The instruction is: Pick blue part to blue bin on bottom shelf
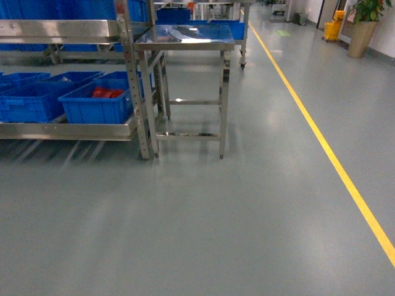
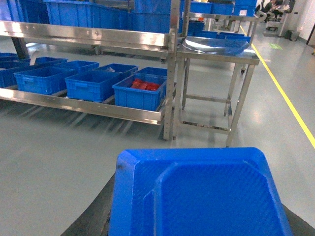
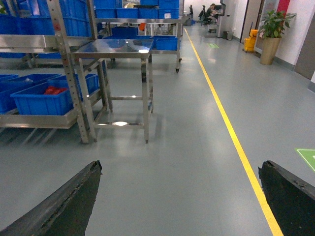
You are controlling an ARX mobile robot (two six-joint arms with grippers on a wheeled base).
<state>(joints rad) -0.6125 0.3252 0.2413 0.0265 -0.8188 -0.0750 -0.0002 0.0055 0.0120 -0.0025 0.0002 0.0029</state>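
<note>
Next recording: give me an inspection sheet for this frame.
Surface: grey floor; bottom shelf carries blue bins.
Job's things: blue part fills the left wrist view between dark fingers; cannot tell which bin is the target.
Clutter: red packets in the end bin.
Grippers: left gripper shut on blue part; right gripper open, empty.
Cables: nothing seen.
Surroundings: steel table, yellow floor line, potted plant.
</note>
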